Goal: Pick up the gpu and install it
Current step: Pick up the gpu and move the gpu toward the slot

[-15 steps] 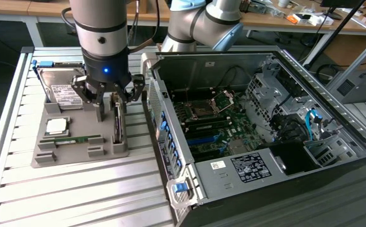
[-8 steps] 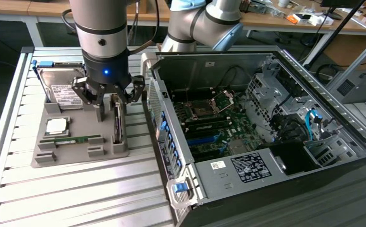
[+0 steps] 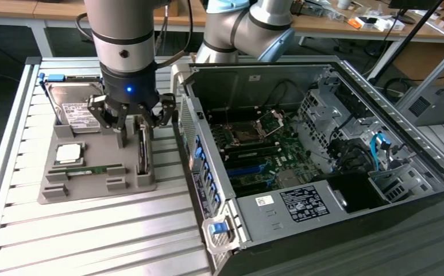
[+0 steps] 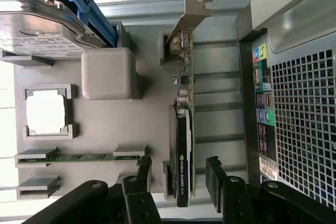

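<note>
one gpu (image 4: 185,98) — upright, beneath spread end effector (image 4: 178,165)

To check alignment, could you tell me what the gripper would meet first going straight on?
Probably the gpu: it stands on edge in the grey tray, lined up between the gripper's open fingers, though depth is unclear.

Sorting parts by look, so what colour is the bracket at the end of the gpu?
Silvery metal: the gpu bracket, clearest in the wrist view.
</note>
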{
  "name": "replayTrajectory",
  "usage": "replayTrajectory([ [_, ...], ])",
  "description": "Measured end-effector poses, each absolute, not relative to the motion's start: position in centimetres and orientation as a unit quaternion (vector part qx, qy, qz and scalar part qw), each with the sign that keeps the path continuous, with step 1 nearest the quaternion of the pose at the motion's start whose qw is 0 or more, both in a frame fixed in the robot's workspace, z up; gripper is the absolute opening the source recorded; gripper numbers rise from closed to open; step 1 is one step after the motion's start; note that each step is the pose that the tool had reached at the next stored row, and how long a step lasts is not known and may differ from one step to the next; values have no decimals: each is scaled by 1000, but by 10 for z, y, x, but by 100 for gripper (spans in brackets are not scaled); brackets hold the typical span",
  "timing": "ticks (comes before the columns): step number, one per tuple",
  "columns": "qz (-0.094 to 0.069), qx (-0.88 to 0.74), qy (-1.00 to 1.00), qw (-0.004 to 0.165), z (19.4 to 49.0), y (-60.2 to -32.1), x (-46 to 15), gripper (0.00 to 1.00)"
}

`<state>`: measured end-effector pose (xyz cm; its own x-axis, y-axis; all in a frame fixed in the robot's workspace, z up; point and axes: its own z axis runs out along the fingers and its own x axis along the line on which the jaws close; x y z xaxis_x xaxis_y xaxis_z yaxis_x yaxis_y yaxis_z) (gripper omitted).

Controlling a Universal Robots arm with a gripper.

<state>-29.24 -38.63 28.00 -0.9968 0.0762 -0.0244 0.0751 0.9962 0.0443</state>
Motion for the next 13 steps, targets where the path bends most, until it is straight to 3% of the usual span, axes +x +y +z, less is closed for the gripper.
replayTrajectory([
  [13,22,38,999,13,274,-386,-292,54],
])
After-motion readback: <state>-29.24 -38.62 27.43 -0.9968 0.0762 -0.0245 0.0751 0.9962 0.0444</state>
